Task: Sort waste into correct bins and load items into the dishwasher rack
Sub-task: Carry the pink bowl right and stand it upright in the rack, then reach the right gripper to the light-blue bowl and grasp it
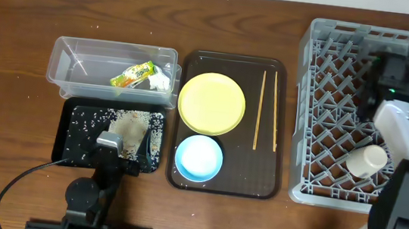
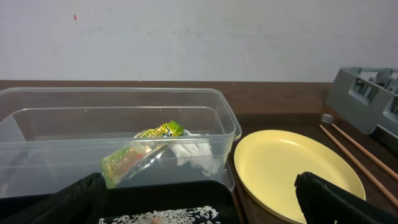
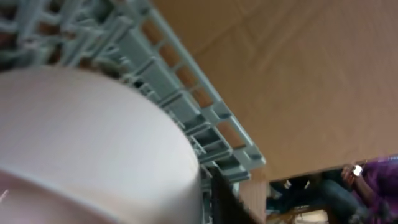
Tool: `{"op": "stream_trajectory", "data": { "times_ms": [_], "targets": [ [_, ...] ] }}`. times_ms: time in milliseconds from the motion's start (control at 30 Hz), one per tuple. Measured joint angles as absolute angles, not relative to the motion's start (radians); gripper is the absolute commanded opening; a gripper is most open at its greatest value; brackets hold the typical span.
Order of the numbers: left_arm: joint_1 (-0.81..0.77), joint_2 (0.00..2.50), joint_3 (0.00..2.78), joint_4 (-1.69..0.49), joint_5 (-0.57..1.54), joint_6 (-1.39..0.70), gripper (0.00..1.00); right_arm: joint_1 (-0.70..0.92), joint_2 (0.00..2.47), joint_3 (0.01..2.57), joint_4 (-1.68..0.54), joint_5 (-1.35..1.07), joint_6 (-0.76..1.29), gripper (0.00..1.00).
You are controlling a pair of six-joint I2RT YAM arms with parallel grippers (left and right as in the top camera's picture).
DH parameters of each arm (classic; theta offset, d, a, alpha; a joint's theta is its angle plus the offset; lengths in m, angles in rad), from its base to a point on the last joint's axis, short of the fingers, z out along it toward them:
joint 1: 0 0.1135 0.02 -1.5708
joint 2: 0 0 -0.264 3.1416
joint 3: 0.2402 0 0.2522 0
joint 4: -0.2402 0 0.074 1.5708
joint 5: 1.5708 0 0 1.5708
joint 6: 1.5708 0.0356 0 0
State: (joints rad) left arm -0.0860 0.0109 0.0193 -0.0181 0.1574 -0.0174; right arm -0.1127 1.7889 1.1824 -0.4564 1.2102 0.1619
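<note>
The clear tub (image 1: 80, 63) holds the snack wrapper (image 1: 132, 75) and the white tissue (image 1: 161, 82); both also show in the left wrist view, the wrapper (image 2: 140, 152) and the tissue (image 2: 193, 152). Rice scraps (image 1: 86, 121) lie on the black tray (image 1: 65, 138). My left gripper (image 1: 121, 150) is open just above that tray (image 2: 168, 193). The yellow plate (image 1: 212, 102), blue bowl (image 1: 199, 157) and chopsticks (image 1: 267, 110) lie on the brown tray. My right gripper (image 1: 374, 151) is shut on a white-pinkish bowl at the grey rack (image 1: 330, 82).
The dark brown serving tray (image 1: 278, 137) sits between the bins and the rack. The right arm reaches over the rack's right half. A black cable (image 1: 22, 179) runs along the front left. The table's front edge is close to the left arm's base.
</note>
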Motion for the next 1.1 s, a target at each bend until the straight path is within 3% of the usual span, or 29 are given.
{"op": "stream_trajectory", "data": {
  "times_ms": [100, 133, 267, 433, 667, 833, 1100],
  "targets": [
    [-0.086, 0.011, 0.019, -0.019, 0.157, -0.017, 0.99, -0.039, 1.796, 1.182, -0.508, 1.201, 0.14, 0.69],
    [-0.086, 0.011, 0.019, -0.019, 0.157, -0.017, 0.99, -0.017, 1.797, 1.182, -0.527, 1.192, 0.14, 0.76],
    [-0.086, 0.011, 0.019, -0.019, 0.157, -0.017, 0.99, 0.071, 1.798, 1.182, -0.568, 1.144, 0.124, 0.8],
    [-0.086, 0.011, 0.019, -0.019, 0.157, -0.017, 0.99, 0.143, 1.751, 1.182, -0.643, 0.963, 0.12, 0.7],
    [-0.086, 0.011, 0.019, -0.019, 0.157, -0.017, 0.99, 0.342, 1.523, 1.23, -0.736, 0.327, 0.142, 0.67],
    [-0.086, 0.011, 0.019, -0.019, 0.157, -0.017, 0.99, 0.549, 1.524, 1.242, -0.745, -0.043, 0.236, 0.66],
    [-0.086, 0.011, 0.019, -0.019, 0.157, -0.017, 0.99, 0.8, 1.724, 1.238, -0.801, -0.067, 0.505, 0.64]
  ]
}}
